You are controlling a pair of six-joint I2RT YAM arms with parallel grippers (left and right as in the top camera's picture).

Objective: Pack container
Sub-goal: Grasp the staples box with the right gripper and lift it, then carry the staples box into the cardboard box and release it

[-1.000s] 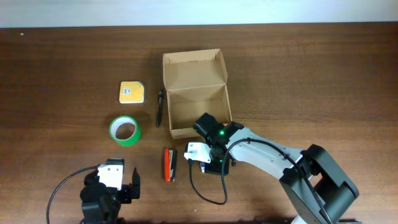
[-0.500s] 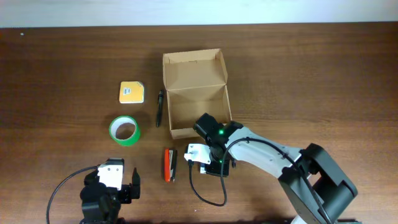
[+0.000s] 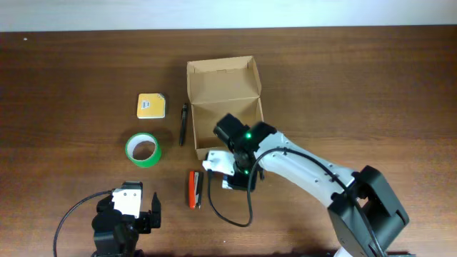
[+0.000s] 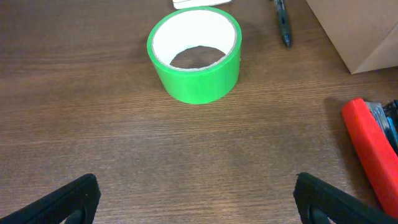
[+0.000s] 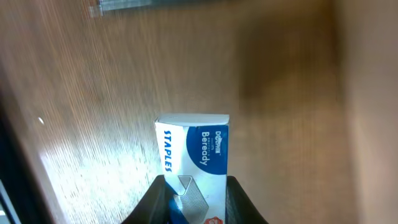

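- Two grippers: the right gripper's (image 5: pixel 194 190) jaws clamp a staple pack (image 5: pixel 193 149) at the box's (image 3: pixel 223 78) near wall.
- Left gripper (image 4: pixel 198 196) jaws gape, box well apart, far-right.

1 each: container (image 3: pixel 221 82), tape (image 4: pixel 196 84), pen (image 3: pixel 183 123), stapler (image 3: pixel 194 188)

Office desk (image 3: pixel 357 86): stapler (image 3: pixel 194 188), pen (image 3: pixel 183 123), tape (image 3: pixel 143 149), staples box (image 5: pixel 193 155).

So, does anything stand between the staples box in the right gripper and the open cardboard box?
Nothing visible does: the staples box is close beside the open cardboard box; the pen and red stapler lie aside.
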